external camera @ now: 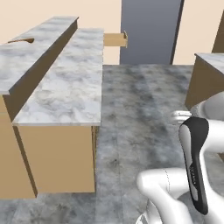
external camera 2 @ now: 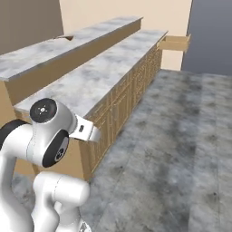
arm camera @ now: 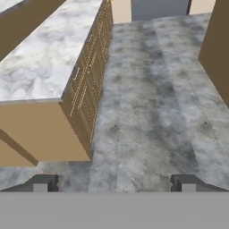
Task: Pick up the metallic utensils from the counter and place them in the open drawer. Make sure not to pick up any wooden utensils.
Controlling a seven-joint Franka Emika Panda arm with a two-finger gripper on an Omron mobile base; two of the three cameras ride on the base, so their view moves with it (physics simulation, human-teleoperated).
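The gripper (arm camera: 114, 183) hangs with its two dark fingertips (arm camera: 43, 182) spread wide, nothing between them, aimed down at the grey mottled floor (arm camera: 152, 112) just off the near end of the counter (arm camera: 40, 62). Out along that marble top, the open drawer (external camera: 116, 39) juts from the counter's far end, tan box pulled out over the floor. At the raised ledge (external camera: 30, 52) behind, the top of an orange-brown wooden chair back shows. The metallic utensils can't be made out.

The marble-topped desk (external camera: 65, 83) has a raised back ledge (external camera: 30, 52); an orange-brown wooden chair back shows at the back edge of that ledge, about midway along it.
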